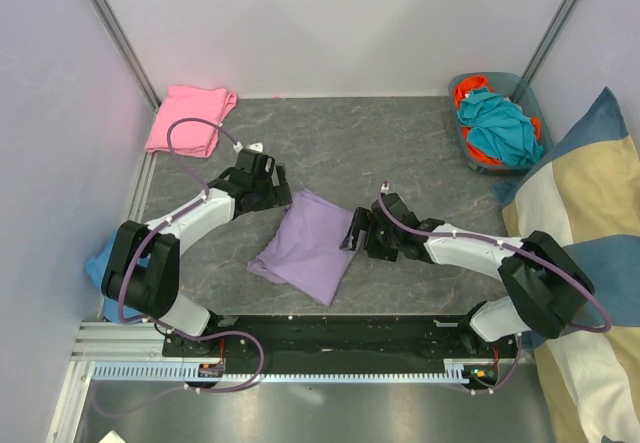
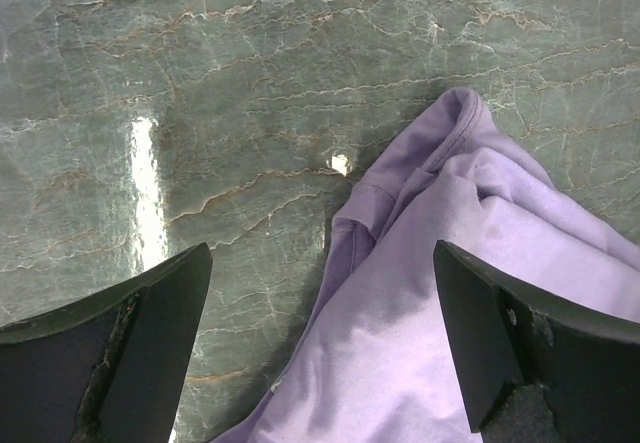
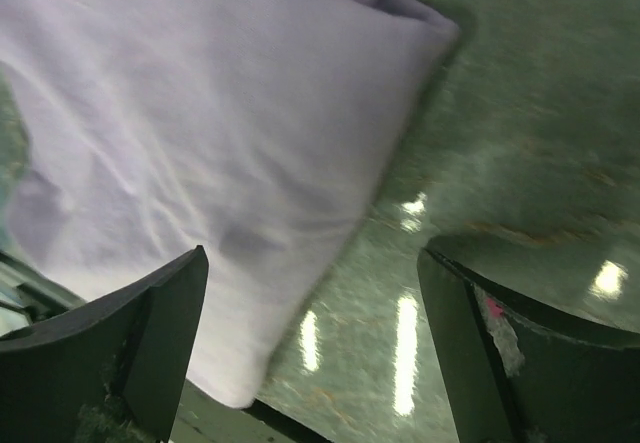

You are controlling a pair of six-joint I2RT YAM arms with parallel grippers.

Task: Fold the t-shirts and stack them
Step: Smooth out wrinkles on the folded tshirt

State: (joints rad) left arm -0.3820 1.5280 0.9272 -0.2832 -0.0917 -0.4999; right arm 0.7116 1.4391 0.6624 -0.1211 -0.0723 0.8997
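The soft lavender short-sleeved t-shirt (image 1: 308, 245) lies folded in a rough rectangle at the middle of the grey marbled bench (image 1: 400, 143), and the folded pink cloth t-shirt (image 1: 188, 118) sits well apart at the far left corner. The left gripper (image 1: 272, 199) hangs released, jaws wide, over the lavender shirt's far left edge; the right gripper (image 1: 354, 233) is likewise spread and empty just beside its right edge. A teal plastic basket (image 1: 482, 163) of teal and orange cloth stands far right, near a big blue, cream and tan striped cushion (image 1: 570, 223).
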